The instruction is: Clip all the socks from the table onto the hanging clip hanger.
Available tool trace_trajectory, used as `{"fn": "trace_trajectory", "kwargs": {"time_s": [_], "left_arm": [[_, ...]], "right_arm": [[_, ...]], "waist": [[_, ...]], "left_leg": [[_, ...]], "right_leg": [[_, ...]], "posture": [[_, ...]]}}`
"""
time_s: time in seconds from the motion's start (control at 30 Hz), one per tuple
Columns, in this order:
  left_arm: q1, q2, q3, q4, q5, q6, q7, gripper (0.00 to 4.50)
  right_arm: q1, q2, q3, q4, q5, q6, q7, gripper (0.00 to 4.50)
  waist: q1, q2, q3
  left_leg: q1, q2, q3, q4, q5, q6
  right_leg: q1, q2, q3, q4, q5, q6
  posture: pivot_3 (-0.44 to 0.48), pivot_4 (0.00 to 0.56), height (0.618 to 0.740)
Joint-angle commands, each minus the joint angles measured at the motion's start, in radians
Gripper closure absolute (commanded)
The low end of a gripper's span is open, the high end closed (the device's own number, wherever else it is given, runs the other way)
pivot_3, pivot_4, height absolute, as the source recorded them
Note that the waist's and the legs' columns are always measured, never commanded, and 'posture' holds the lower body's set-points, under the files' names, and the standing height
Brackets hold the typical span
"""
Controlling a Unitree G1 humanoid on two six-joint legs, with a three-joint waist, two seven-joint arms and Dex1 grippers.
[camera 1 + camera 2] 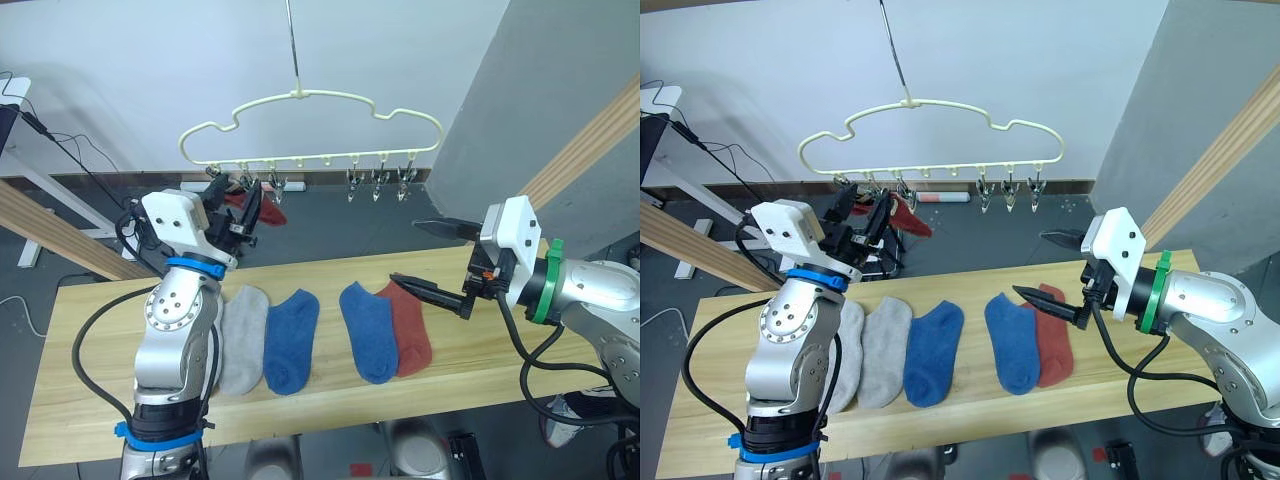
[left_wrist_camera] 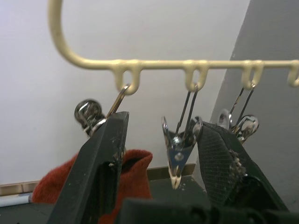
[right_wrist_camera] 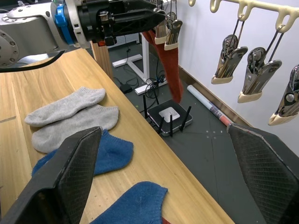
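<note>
My right claw (image 1: 427,258) is spread wide open with nothing in it, hovering over the table's (image 1: 320,415) right half, its lower finger just above the red sock (image 1: 408,328) lying there. My left claw (image 1: 862,213) is raised at about 10 o'clock from the sock row, up at the left end of the hanger (image 1: 318,128). Its fingers (image 2: 100,168) are parted around one clip (image 2: 179,149), and I can't see them touching it; they hold nothing.

Nearest me, five socks lie on the table in a row. From left: two grey socks (image 1: 872,350) side by side, a blue sock (image 1: 291,338), another blue sock (image 1: 369,330), and the red one tucked partly under that second blue sock's right edge.

Farther out, at 12 o'clock, the hanger hangs by its hook above and beyond the table's far edge. A second red sock (image 3: 170,70) hangs from one of the leftmost clips, just beside my left claw. Three clips (image 1: 378,185) toward the hanger's right end hang bare, and the right claw is well apart from them.
</note>
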Motion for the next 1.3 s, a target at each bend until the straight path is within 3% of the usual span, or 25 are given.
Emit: {"fn": "trace_trajectory", "kwargs": {"time_s": [0.03,0.17,0.27,0.43,1.3], "left_arm": [[-0.008,-0.005,0.0,-0.049,0.005,0.007,0.011,2.01],[-0.011,-0.009,-0.002,-0.057,0.006,0.022,0.016,2.01],[-0.009,-0.01,-0.002,-0.063,0.004,0.029,0.017,2.54],[-0.008,-0.009,-0.006,-0.069,0.0,0.04,0.014,3.79],[0.003,-0.026,0.015,-0.088,-0.016,0.071,0.036,3.84]], "right_arm": [[-0.011,-0.01,-0.023,-0.027,0.012,-0.016,0.007,0.0],[-0.013,-0.011,-0.022,-0.024,0.012,-0.017,0.01,0.0],[-0.014,-0.01,-0.022,-0.023,0.012,-0.016,0.011,0.0],[-0.016,-0.008,-0.021,-0.021,0.011,-0.017,0.012,0.0],[-0.002,-0.007,-0.011,-0.02,-0.003,-0.028,0.031,0.0]], "waist": [[0.0,0.0,0.0],[0.0,0.0,0.0],[0.0,0.0,0.0],[0.0,0.0,0.0],[0.001,0.0,0.0]], "left_leg": [[0.0,0.0,0.0,0.0,0.0,0.0],[0.0,0.0,0.0,0.0,0.0,0.0],[0.0,0.0,0.0,0.0,0.0,0.0],[0.0,0.0,0.0,0.0,0.0,0.0],[0.0,0.0,0.0,0.0,0.0,0.0]], "right_leg": [[0.0,0.0,0.0,0.0,0.0,0.0],[0.0,0.0,0.0,0.0,0.0,0.0],[0.0,0.0,0.0,0.0,0.0,0.0],[0.0,0.0,0.0,0.0,0.0,0.0],[0.0,0.0,0.0,0.0,0.0,0.0]], "posture": [[-0.283,0.35,0.737],[-0.281,0.349,0.737],[-0.281,0.349,0.737],[-0.28,0.349,0.737],[-0.271,0.34,0.737]]}}
